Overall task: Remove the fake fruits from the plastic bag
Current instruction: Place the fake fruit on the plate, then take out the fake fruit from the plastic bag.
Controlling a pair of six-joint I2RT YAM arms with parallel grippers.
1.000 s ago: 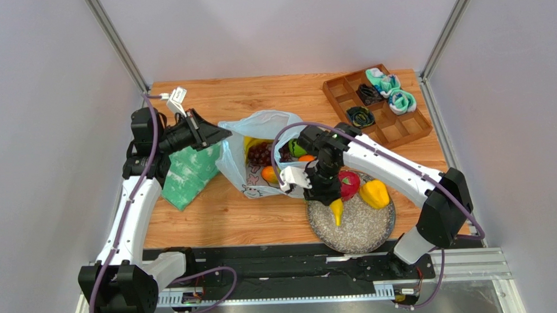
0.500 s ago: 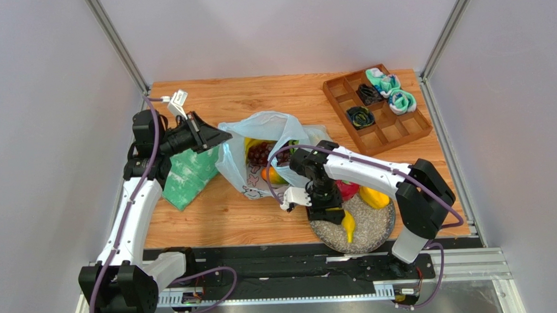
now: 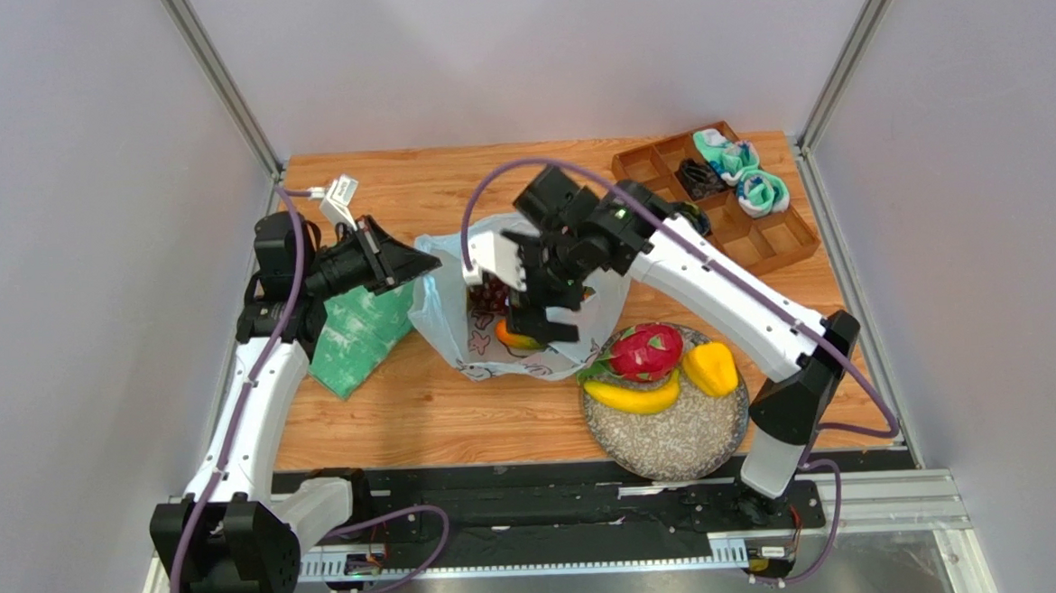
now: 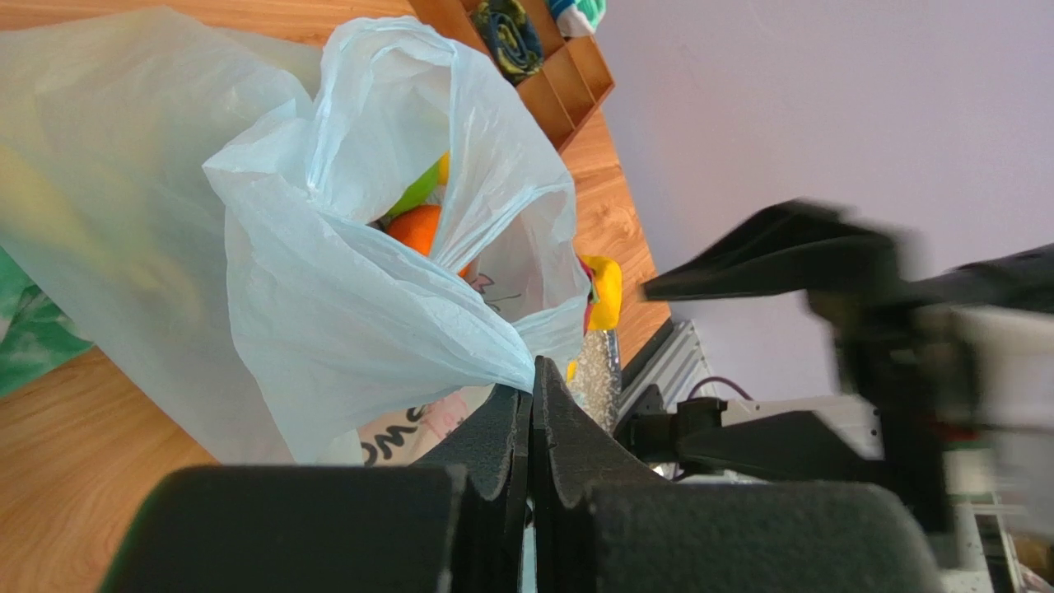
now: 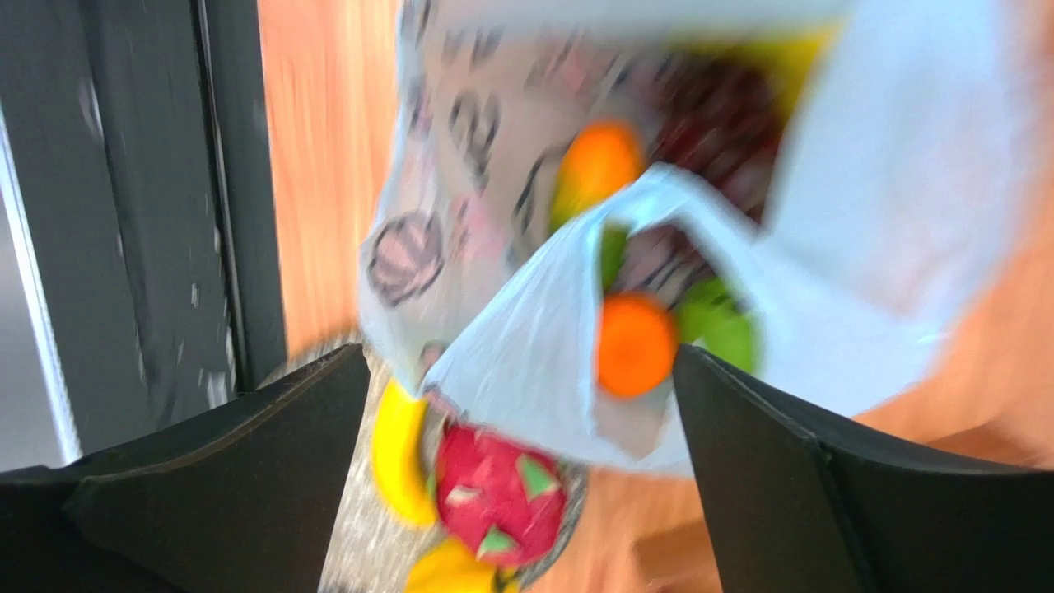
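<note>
The pale-blue plastic bag [image 3: 442, 312] lies mid-table, its mouth facing up. My left gripper [image 3: 410, 265] is shut on the bag's edge [image 4: 495, 358] and holds it up. Inside the bag are dark grapes [image 3: 490, 296], an orange [image 4: 415, 230] and a green piece [image 5: 715, 324]. My right gripper [image 3: 544, 309] hovers over the bag's mouth, open and empty, both fingers [image 5: 260, 463] wide apart. A banana [image 3: 630, 397], a dragon fruit [image 3: 645, 352] and a yellow fruit [image 3: 711, 367] lie on the speckled plate [image 3: 670, 441].
A wooden divided tray [image 3: 762, 246] with rolled socks stands at the back right. A green patterned cloth [image 3: 352, 336] lies under the left arm. The plate sits near the table's front edge, beside the right arm's base.
My right gripper has opened, left the banana on the plate, and swung up and back-left to over the bag's mouth. The left gripper has stayed shut on the bag.
</note>
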